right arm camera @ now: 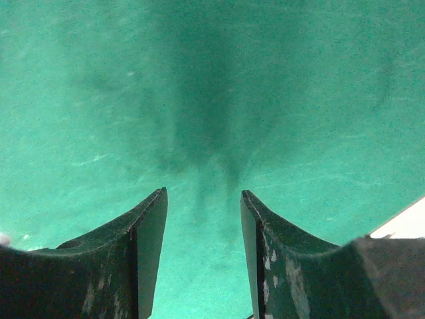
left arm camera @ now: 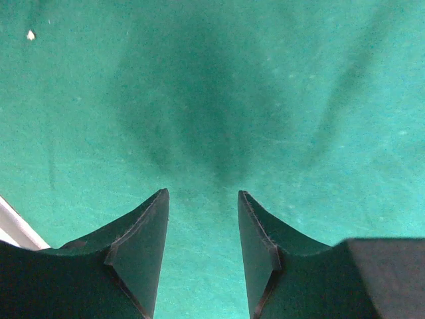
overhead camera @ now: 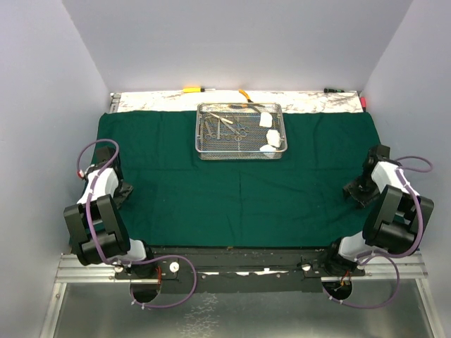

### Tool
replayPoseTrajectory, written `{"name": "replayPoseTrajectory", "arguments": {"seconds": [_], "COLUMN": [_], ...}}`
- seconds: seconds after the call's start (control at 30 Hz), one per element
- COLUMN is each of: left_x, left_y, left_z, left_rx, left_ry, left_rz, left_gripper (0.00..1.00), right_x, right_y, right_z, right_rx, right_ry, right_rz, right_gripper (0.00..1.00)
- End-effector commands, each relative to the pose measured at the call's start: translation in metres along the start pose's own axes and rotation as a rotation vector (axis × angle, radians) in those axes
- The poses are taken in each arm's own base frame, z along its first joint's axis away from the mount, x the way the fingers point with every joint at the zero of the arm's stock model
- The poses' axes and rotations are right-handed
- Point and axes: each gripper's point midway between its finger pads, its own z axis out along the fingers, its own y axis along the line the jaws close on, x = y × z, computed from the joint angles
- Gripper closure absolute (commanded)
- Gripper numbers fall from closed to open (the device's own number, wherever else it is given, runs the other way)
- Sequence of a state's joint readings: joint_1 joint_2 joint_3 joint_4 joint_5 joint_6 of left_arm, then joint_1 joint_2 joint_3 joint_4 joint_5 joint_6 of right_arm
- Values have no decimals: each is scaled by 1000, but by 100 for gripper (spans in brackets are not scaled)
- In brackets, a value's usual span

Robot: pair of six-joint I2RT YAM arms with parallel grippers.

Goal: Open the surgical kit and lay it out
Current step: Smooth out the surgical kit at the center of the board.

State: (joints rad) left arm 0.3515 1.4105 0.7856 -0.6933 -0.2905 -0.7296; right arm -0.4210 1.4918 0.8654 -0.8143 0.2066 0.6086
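The dark green cloth of the surgical kit lies spread flat over most of the table. On its far middle stands the wire-mesh steel tray, holding silver clamps and tweezers and white gauze rolls. My left gripper hovers low over the cloth's left edge. In the left wrist view it is open, with only green cloth between the fingers. My right gripper sits over the cloth's right edge. In the right wrist view it is open too, above bare cloth.
Behind the cloth runs a pale marbled strip with a yellow-handled tool, another yellow handle and small dark items at the far right. Blue-grey walls close in on three sides. The arm bases line the near edge.
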Motion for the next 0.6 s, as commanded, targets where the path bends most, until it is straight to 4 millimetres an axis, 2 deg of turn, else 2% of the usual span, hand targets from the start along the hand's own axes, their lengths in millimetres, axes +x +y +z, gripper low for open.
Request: {"name": "replayPoseTrajectory", "arguments": {"seconds": [0.0, 0.07, 0.17, 0.23, 0.3, 0.4, 0.57], "left_x": [-29, -26, -14, -2, 7, 9, 20], "left_y": [-6, -6, 3, 11, 18, 20, 31], "left_z": [-20, -21, -14, -8, -3, 2, 19], "left_rx": [28, 34, 8, -15, -38, -55, -132], "left_ry": [-81, -75, -48, -24, -2, 16, 81], "left_rz": [-3, -3, -11, -13, -23, -52, -95], "left_gripper": [52, 56, 77, 85, 87, 87, 87], "right_x": [-5, 2, 18, 31, 39, 48, 52], "right_y": [24, 27, 31, 34, 35, 35, 29], "right_z": [-17, -18, -17, -16, -15, -12, 2], "right_rx": [-163, -186, -213, -237, -247, -242, -173], "right_ry": [-9, 24, 101, 157, 188, 234, 272], "right_rz": [-39, -37, -15, -4, -1, 6, 21], "right_gripper": [48, 48, 49, 49, 49, 49, 49]}}
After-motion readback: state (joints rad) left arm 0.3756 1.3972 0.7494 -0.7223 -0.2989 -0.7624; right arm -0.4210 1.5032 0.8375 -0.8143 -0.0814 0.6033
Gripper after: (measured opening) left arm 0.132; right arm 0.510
